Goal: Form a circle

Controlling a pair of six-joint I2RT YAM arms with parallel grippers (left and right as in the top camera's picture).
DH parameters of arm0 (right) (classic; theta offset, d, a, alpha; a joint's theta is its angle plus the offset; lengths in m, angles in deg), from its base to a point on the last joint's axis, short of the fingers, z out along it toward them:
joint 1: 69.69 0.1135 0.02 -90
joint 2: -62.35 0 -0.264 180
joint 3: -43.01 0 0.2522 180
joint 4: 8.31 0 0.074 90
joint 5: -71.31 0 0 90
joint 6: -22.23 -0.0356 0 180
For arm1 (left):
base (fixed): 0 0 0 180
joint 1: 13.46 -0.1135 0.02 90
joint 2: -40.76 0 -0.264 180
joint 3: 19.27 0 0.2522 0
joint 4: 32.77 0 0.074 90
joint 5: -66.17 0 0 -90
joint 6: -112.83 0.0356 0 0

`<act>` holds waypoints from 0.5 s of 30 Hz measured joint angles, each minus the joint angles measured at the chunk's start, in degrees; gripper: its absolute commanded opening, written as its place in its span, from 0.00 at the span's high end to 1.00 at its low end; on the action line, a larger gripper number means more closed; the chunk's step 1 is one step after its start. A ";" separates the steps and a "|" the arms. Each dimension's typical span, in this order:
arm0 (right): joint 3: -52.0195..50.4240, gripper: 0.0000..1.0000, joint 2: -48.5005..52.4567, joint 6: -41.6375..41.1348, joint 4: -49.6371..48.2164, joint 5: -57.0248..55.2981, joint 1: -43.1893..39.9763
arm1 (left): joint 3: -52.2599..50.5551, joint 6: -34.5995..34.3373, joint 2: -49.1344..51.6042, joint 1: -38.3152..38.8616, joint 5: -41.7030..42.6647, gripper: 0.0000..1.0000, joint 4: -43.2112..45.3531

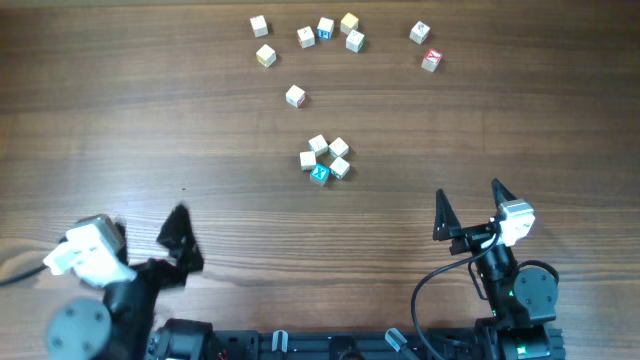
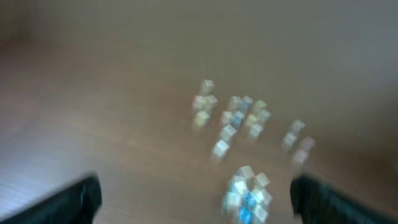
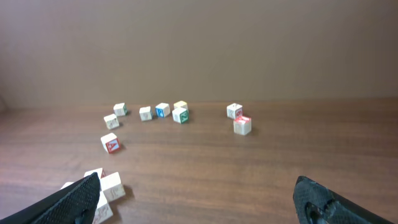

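Left tool [image 1: 183,243] sits near-left of the circle [image 1: 325,158], fingers spread wide, holding nothing. Circle's a tight clump of letter cubes mid-bench [image 1: 150,120], blue face nearest. Loose cubes [image 1: 325,30] scatter beyond it. Right tool [image 1: 468,192], near-right, also spread, empty.

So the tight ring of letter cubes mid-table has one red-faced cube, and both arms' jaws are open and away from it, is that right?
Not quite: the coloured cube in the ring is blue-faced, not red, as the overhead view shows. The rest stands: the left gripper and right gripper have open jaws, away from it.
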 measured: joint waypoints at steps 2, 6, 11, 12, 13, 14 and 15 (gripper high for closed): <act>-0.02 0.00 -0.02 0.00 0.07 0.02 0.00 | -10.40 2.91 -6.23 -1.07 2.93 0.00 12.09; 0.00 0.00 0.00 0.00 0.00 0.02 0.00 | -32.06 7.45 -15.82 -2.12 7.69 0.00 32.79; 0.00 0.00 -0.02 0.00 0.04 0.02 0.00 | -42.40 8.98 -16.33 -2.16 9.07 0.00 40.06; 0.00 0.00 -0.02 0.00 0.04 0.02 0.00 | -43.25 9.09 -16.33 -2.27 9.07 0.00 40.22; 0.00 0.00 -0.02 0.00 0.04 0.02 0.00 | -44.57 9.18 -16.33 -2.54 9.05 0.00 40.37; 0.00 0.00 -0.02 0.02 0.04 0.02 0.00 | -45.42 9.18 -16.33 -2.69 9.05 0.00 40.35; 0.00 0.00 -0.02 0.00 0.04 0.02 0.00 | -46.16 9.18 -16.33 -2.78 8.96 0.00 40.37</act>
